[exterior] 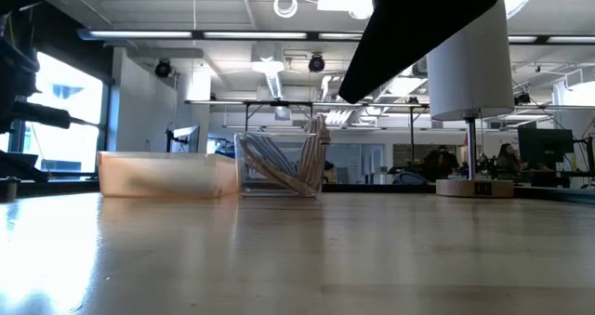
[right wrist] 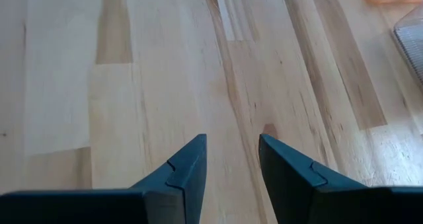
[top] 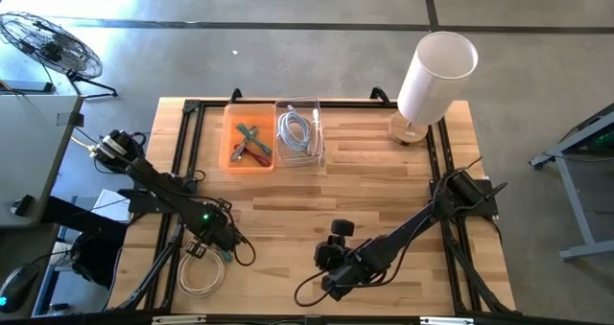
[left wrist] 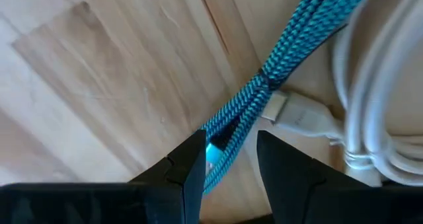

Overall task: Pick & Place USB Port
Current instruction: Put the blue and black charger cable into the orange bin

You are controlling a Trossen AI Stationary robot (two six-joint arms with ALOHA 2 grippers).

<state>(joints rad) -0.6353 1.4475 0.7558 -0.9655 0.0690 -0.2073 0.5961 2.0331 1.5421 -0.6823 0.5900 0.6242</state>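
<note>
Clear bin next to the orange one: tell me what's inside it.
The clear bin holds coiled white cables; the low view shows them leaning against its wall. Whatever lies beneath the coils is covered. The orange bin alongside holds a few small tools.

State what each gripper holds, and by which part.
The left gripper straddles the blue braided cable at a doubled stretch of cord, not its plug; a firm grip cannot be told. The right gripper is open over bare table, holding nothing.

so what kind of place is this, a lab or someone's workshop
Most likely a robotics lab in an open office or industrial hall: a wooden bench on a black frame stands on a bare concrete floor, and the low view shows ceiling strip lights and distant desks with monitors.
</note>
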